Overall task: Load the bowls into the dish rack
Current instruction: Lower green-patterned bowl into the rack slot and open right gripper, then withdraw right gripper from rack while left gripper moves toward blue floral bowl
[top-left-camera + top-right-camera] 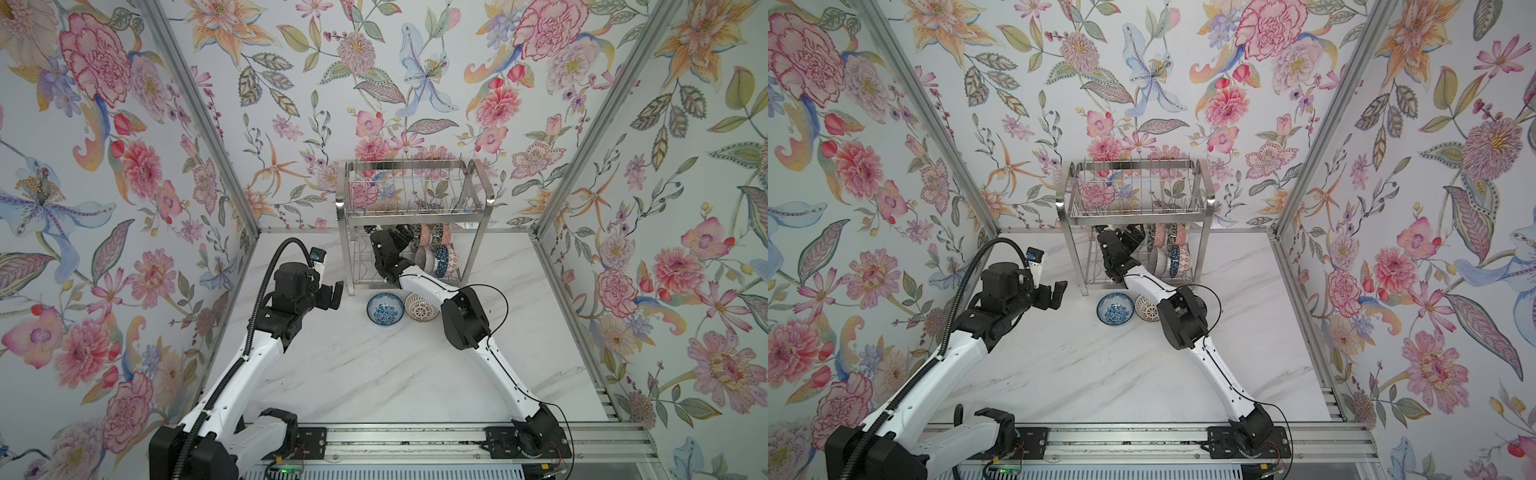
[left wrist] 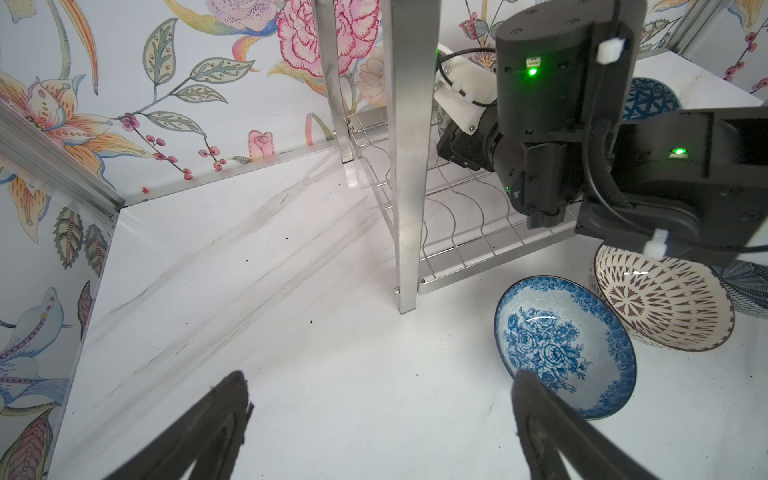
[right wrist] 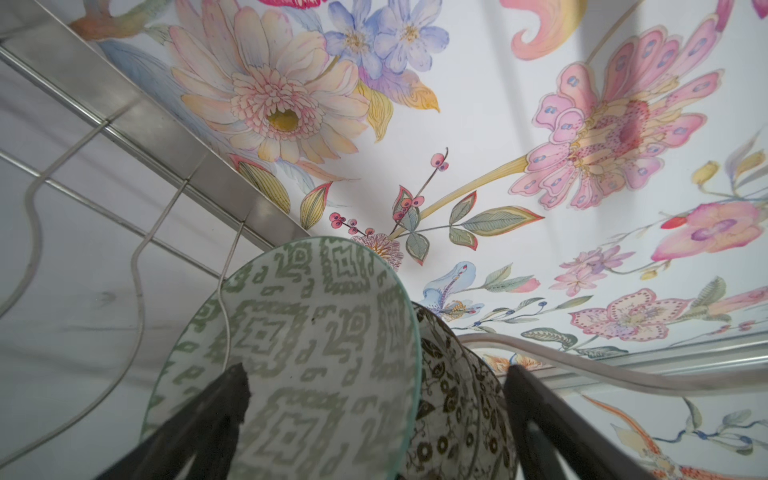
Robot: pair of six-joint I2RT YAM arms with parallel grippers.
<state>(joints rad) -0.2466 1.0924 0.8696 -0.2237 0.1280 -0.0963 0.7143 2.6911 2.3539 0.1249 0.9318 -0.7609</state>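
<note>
The steel dish rack [image 1: 415, 199] [image 1: 1138, 195] stands at the back of the table. Several bowls [image 1: 436, 249] [image 1: 1169, 249] stand on edge in its lower tier. My right gripper [image 1: 405, 235] [image 3: 374, 370] reaches into that tier, open, its fingers wide on either side of a green-patterned bowl [image 3: 316, 332] and a black-and-cream bowl [image 3: 457, 395] behind it. A blue floral bowl [image 1: 385, 308] [image 2: 557, 345] and a brown-and-cream bowl [image 1: 422, 306] [image 2: 660, 299] lie on the table before the rack. My left gripper [image 1: 332, 295] [image 2: 378, 374] hangs open and empty, left of the rack.
The right forearm [image 1: 461, 316] passes over the brown-and-cream bowl. A dark lined bowl [image 2: 744, 286] shows beside it in the left wrist view. The rack's flat leg [image 2: 409, 166] stands close to the blue floral bowl. Flowered walls enclose the marble table [image 1: 374, 374] on three sides.
</note>
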